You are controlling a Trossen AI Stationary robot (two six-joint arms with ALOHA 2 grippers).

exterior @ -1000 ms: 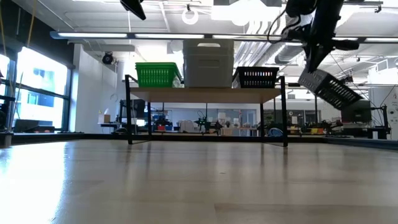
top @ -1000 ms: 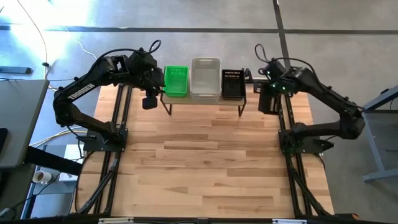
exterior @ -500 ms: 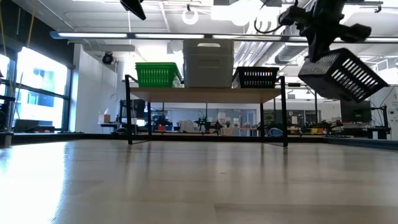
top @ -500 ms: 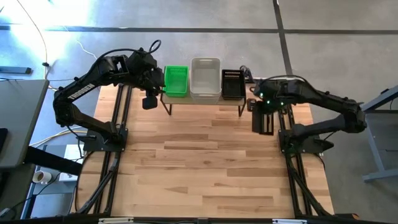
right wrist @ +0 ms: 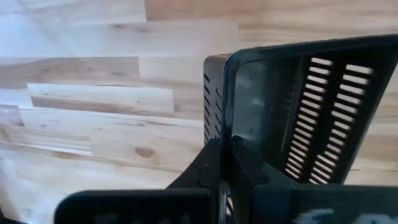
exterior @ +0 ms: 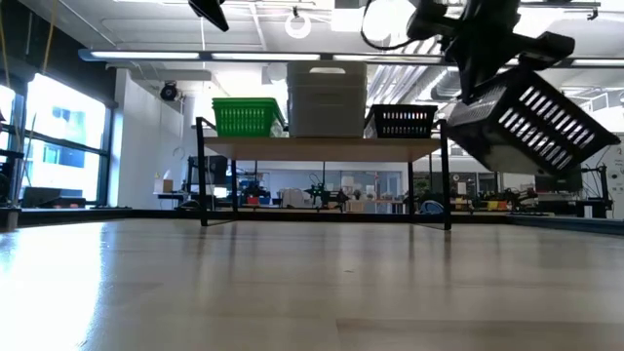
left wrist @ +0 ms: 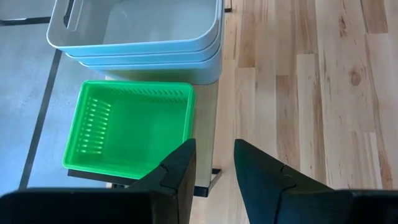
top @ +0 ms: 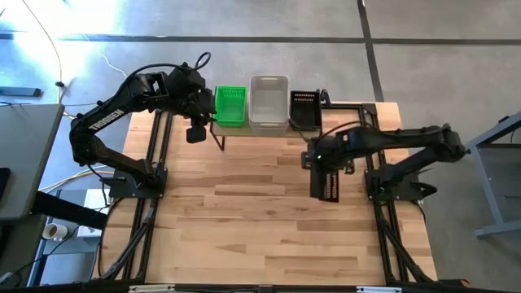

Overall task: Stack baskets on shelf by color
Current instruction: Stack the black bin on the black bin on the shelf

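The shelf [exterior: 322, 147] carries a green basket [exterior: 249, 117], a stack of whitish-grey baskets [exterior: 327, 97] and a black basket [exterior: 402, 120], each standing on its bottom. My right gripper [top: 324, 167] is over the table in front of the shelf's right end, shut on another black basket [exterior: 531, 122]. My left gripper [left wrist: 214, 168] hovers open above the shelf's left end, beside the green basket [left wrist: 134, 124], touching nothing. My right gripper holds the black basket by the rim of one side wall [right wrist: 227, 134]. The wall is pinched between the two fingers [right wrist: 210, 163], one inside the basket and one outside. The fingers come from above. The basket [top: 326, 183] hangs lifted clear of the table, tilted.
The shelf stands at the table's far edge between the two arm bases. Black rails [top: 151, 187] run along the table's left and right sides. The wooden tabletop [top: 244, 220] stretches toward the near edge in front of the shelf.
My right gripper has carried the black basket from beside the shelf's right end toward the table's near edge and left, out over the tabletop. It has stayed shut on the basket, which has turned about and tipped in the hold.
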